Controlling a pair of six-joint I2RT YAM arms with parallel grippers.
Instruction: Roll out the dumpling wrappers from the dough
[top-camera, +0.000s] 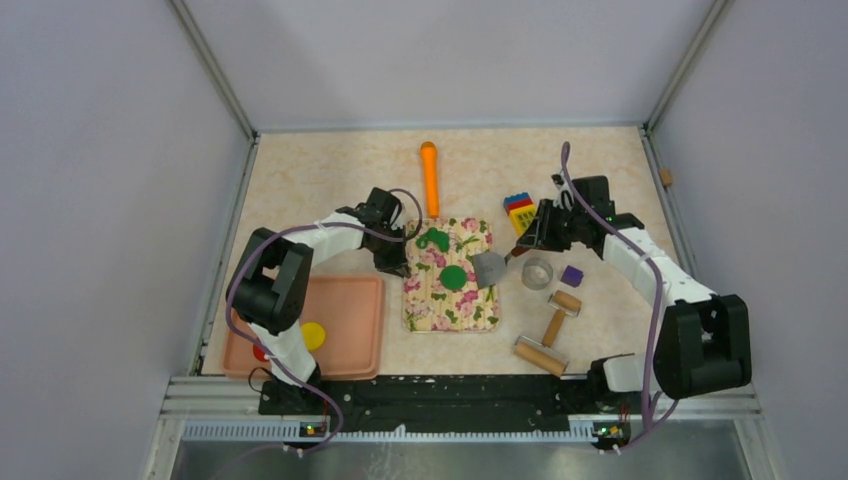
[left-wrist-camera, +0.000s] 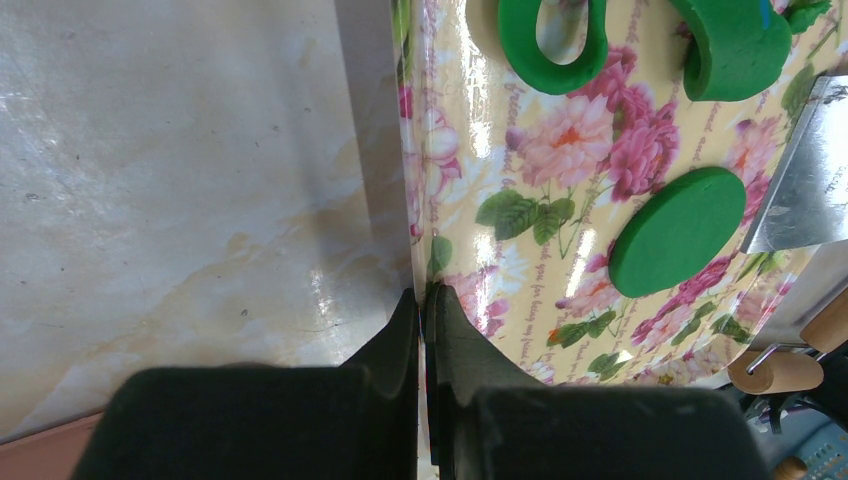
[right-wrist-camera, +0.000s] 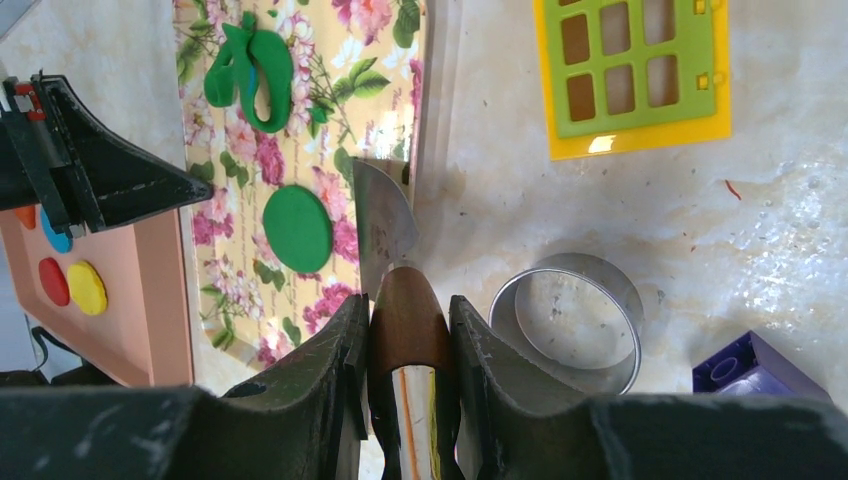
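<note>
The floral mat (top-camera: 470, 310) lies mid-table. On it rest a neat round dark green dumpling wrapper (top-camera: 454, 277) (left-wrist-camera: 678, 232) (right-wrist-camera: 297, 228) and, further back, the ragged looped green dough (top-camera: 433, 240) (left-wrist-camera: 552, 45) (right-wrist-camera: 250, 65). My left gripper (top-camera: 402, 266) (left-wrist-camera: 425, 298) is shut on the mat's left edge (left-wrist-camera: 415, 200), which curls up slightly. A brown-handled metal scraper (right-wrist-camera: 405, 320) is clamped in my shut right gripper (top-camera: 520, 248) (right-wrist-camera: 405, 305). Its blade (top-camera: 489, 268) (right-wrist-camera: 383, 225) (left-wrist-camera: 800, 180) sits at the mat's right edge beside the green wrapper.
A pink tray (top-camera: 350, 330) (right-wrist-camera: 160, 300) at the left holds yellow (top-camera: 314, 335) (right-wrist-camera: 87, 287), red (right-wrist-camera: 54, 281) and blue (right-wrist-camera: 55, 235) discs. Right of the mat are a metal ring cutter (top-camera: 537, 272) (right-wrist-camera: 567, 320), purple block (top-camera: 572, 276), toy bricks (top-camera: 519, 212) and wooden rolling pins (top-camera: 553, 325). An orange tool (top-camera: 430, 178) lies behind.
</note>
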